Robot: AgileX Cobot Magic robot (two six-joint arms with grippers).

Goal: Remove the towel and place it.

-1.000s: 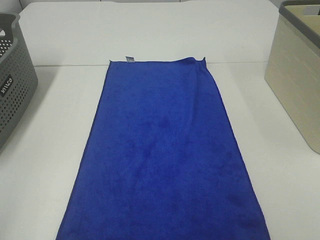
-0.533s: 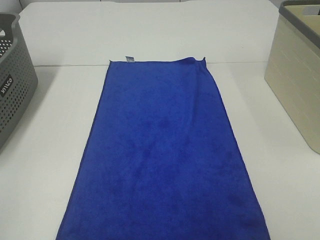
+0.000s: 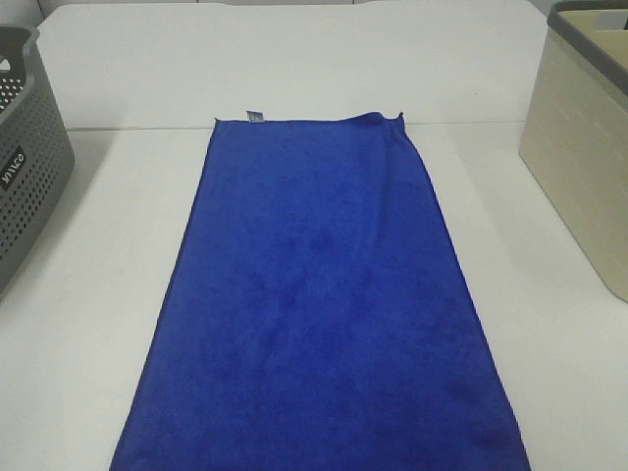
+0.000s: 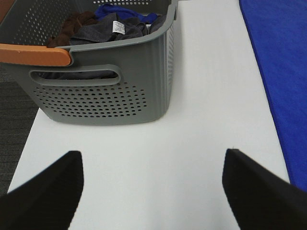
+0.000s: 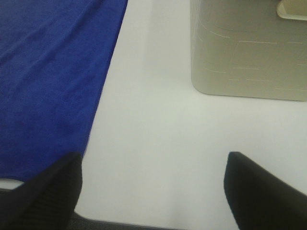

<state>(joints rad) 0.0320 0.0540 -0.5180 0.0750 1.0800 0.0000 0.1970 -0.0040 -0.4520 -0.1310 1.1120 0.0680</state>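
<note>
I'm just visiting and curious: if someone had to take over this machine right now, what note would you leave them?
Left claw: open, empty, over bare table beside the grey perforated basket.
Right claw: open, empty, over bare table between the towel and the beige basket.
Blue towel: spread flat down the middle of the white table, small tag on its far edge, untouched by either claw.
The grey basket already holds crumpled cloths; the beige basket's inside is not visible.
Done: nothing yet.
Left: grasp the towel, lift it off the table, place it.
</note>
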